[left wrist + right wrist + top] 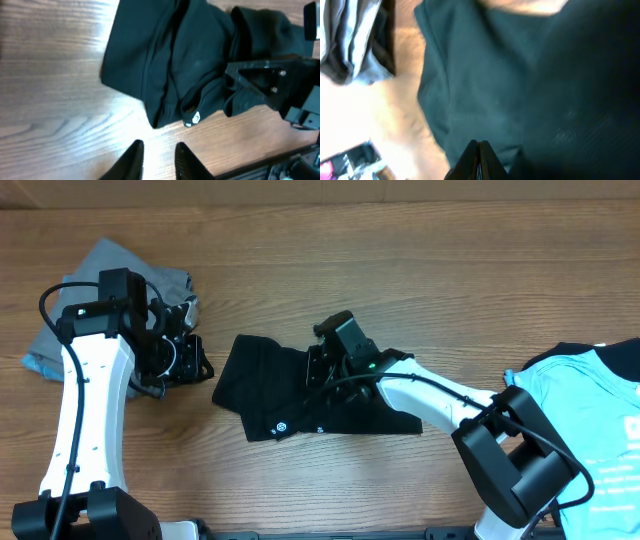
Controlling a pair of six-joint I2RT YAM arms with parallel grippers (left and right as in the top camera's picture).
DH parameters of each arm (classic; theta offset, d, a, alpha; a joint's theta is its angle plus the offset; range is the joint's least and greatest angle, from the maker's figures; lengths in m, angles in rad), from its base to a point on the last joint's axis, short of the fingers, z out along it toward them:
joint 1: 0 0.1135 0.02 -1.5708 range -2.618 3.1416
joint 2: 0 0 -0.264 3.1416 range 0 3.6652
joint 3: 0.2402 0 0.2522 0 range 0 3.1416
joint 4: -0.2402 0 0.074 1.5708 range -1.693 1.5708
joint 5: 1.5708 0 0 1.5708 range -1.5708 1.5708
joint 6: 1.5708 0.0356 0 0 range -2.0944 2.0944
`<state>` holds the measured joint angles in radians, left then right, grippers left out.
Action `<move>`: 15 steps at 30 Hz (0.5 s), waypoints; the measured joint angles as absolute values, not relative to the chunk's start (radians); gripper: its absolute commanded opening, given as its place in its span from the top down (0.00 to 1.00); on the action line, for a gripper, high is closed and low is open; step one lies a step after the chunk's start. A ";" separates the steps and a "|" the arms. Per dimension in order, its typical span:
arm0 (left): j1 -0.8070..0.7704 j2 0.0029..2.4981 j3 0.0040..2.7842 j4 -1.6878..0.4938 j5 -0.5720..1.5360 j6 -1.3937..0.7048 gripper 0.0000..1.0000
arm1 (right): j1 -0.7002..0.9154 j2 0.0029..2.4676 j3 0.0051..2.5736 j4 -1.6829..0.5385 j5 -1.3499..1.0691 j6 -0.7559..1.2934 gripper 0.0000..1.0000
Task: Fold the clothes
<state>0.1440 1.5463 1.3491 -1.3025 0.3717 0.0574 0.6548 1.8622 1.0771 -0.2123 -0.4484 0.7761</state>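
Black garment point(270, 395), crumpled, at the middle of the bench point(400, 260). Right arm point(430, 395) reaches in from the garment's lower right, wrist tipped down over its centre. The right jaws are pressed together against the cloth (whether a fold is caught between them cannot be told). Left arm point(85, 400) rises left of the garment, wrist bent down; left jaws spread, empty, over bare wood just beside its left edge. Grey garment point(110, 265) lies well to its left; teal shirt point(590, 420) well to its right.
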 measured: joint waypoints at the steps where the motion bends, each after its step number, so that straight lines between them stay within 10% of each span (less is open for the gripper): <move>1: 0.144 1.546 1.349 -1.306 0.372 0.060 0.69 | 0.647 1.853 1.080 -0.240 -0.458 0.762 0.96; 15: 0.144 1.540 1.175 -1.117 0.415 0.054 0.40 | 0.458 1.566 1.126 -0.826 -0.418 0.594 0.89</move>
